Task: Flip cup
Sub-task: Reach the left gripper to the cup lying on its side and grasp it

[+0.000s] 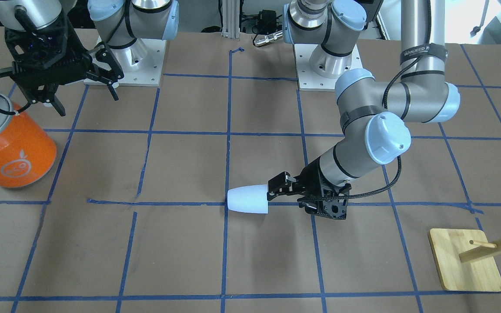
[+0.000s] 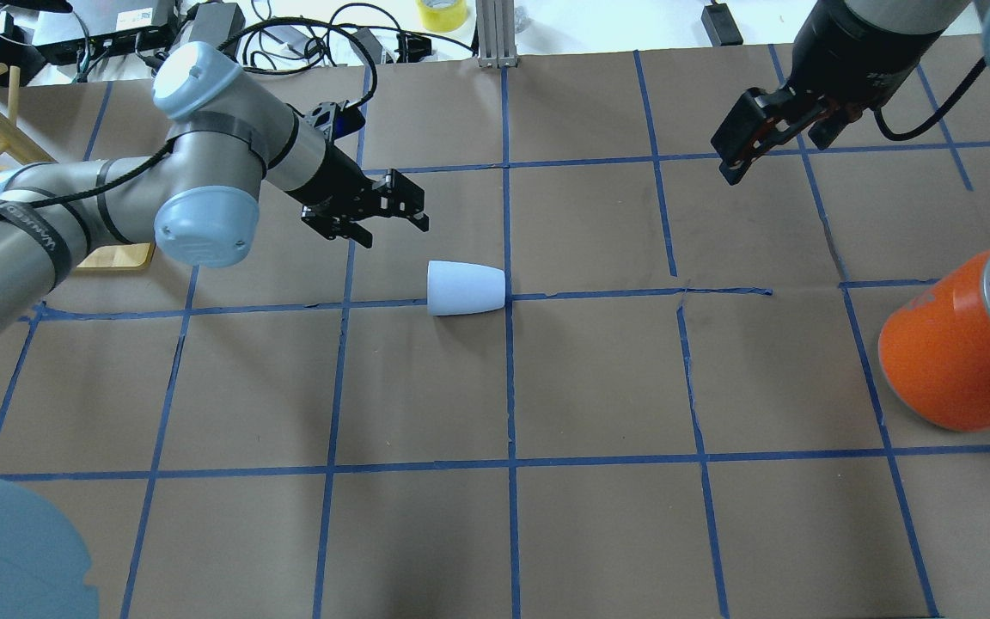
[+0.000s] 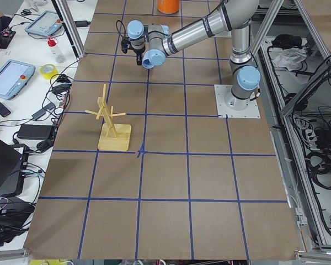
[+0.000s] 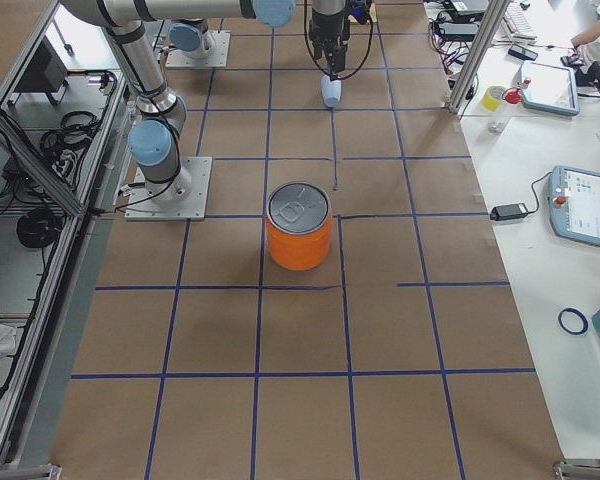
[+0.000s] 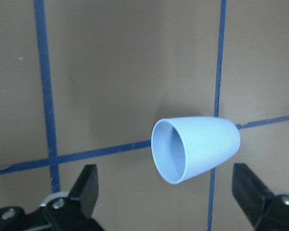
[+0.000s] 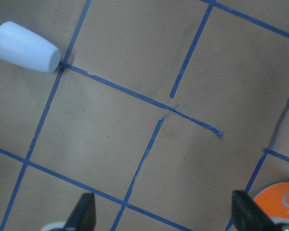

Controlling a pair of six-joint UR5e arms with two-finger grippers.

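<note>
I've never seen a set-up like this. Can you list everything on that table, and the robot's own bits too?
cup: 1, pale lavender-blue, lying on its side on a blue tape line near the table's middle
can: 1, orange with a silver top, upright, on the robot's right side
wooden rack: 1, light wood, pegs on a flat base, on the robot's left side
table: 1, brown cover with a blue tape grid
left gripper: 1, black, open, facing the cup's mouth, holding nothing
right gripper: 1, black, open, raised near the can
</note>
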